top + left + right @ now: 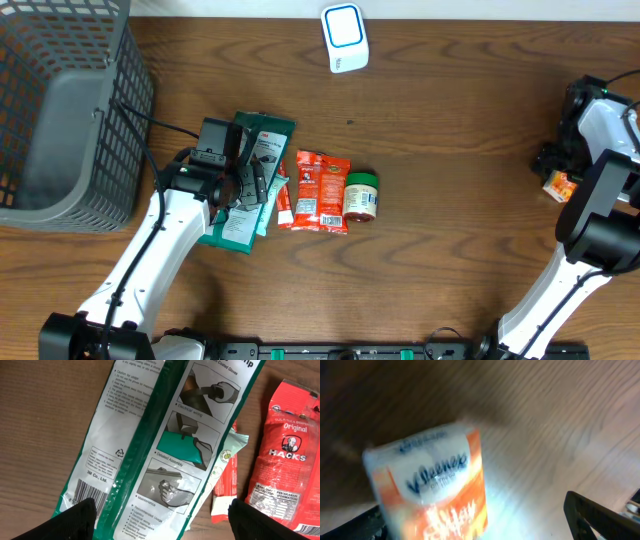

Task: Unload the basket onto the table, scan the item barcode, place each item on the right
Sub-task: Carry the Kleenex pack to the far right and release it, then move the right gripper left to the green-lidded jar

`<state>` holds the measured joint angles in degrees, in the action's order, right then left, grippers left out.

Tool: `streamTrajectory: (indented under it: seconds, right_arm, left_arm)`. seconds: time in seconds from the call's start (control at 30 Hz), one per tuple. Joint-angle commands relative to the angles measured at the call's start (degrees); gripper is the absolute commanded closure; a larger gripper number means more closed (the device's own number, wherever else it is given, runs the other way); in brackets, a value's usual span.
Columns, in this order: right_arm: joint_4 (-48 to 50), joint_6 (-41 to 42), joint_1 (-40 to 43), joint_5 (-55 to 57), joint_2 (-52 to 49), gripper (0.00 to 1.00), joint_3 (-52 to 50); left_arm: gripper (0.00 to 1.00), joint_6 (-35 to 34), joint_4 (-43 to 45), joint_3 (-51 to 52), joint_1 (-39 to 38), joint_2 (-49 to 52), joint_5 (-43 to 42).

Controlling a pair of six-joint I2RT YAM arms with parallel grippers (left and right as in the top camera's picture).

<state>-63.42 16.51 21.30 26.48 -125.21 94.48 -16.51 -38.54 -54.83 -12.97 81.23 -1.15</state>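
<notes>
Two fingers of the left gripper (pixel 172 524) stand wide apart at the bottom corners of the left wrist view. They grip nothing and touch nothing that can be seen. Directly beneath the open jaws the glove packet (pixel 187 435) lies flat on the table (pixel 450 110). Its long axis runs from 7 o'clock to 1 o'clock in that view, roughly crosswise to the line between the fingers. The other half of the same packet (pixel 115 435) lies at 9 o'clock, across its middle seam, and part of a printed barcode (pixel 75 496) shows on it near the left-hand finger. At 3 o'clock sits the red Hacks bag (pixel 290 450); past it, in the overhead view, stands a green-lidded jar (pixel 361 196).

The scanner (pixel 345 38) stands at about 1 o'clock from this gripper, well apart from it. The left arm is judged the nearer to both packet and scanner.

The right gripper (pixel 475 521), at the 3 o'clock edge of the table, also has its fingers spread. A blurred tissue pack (pixel 432 485) lies between them, clear of the right-hand finger; contact with the other finger cannot be told.

The coming move is judged to be a descent and a pinch across the glove packet's width.
</notes>
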Motion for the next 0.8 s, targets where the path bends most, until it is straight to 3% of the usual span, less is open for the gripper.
streamTrajectory:
  seconds: [0.0,0.13,0.27,0.37,0.4,0.47,0.67,0.77]
  right_arm:
    - [-3.5,-1.4,0.0,-2.0,1.6,0.01,6.4]
    - [-10.4,-2.5,0.0,-8.5,2.8,0.01,13.2]
    - [-13.7,-13.4,0.0,-36.0,3.1,0.01,15.8]
    - [-15.9,-14.5,-0.3,-50.8,3.1,0.01,14.8]
    - [-16.7,-14.5,-0.6,-54.2,3.1,0.06,14.3]
    - [-17.6,-14.5,-1.9,-57.7,3.1,0.12,13.1]
    - [-17.6,-15.1,-9.3,-58.3,3.1,0.09,9.3]
    - [-17.6,-15.1,-13.7,-58.3,3.1,0.21,8.9]
  left_arm:
    - [0.15,0.1,0.0,0.2,0.0,0.2,0.3]
    - [0.15,0.1,0.0,0.2,0.0,0.2,0.3]
    - [0.15,0.1,0.0,0.2,0.0,0.2,0.3]
    - [0.15,0.1,0.0,0.2,0.0,0.2,0.3]
    - [0.15,0.1,0.0,0.2,0.0,0.2,0.3]
    - [0.15,0.1,0.0,0.2,0.0,0.2,0.3]
    - [0.15,0.1,0.0,0.2,0.0,0.2,0.3]
    - [0.15,0.1,0.0,0.2,0.0,0.2,0.3]
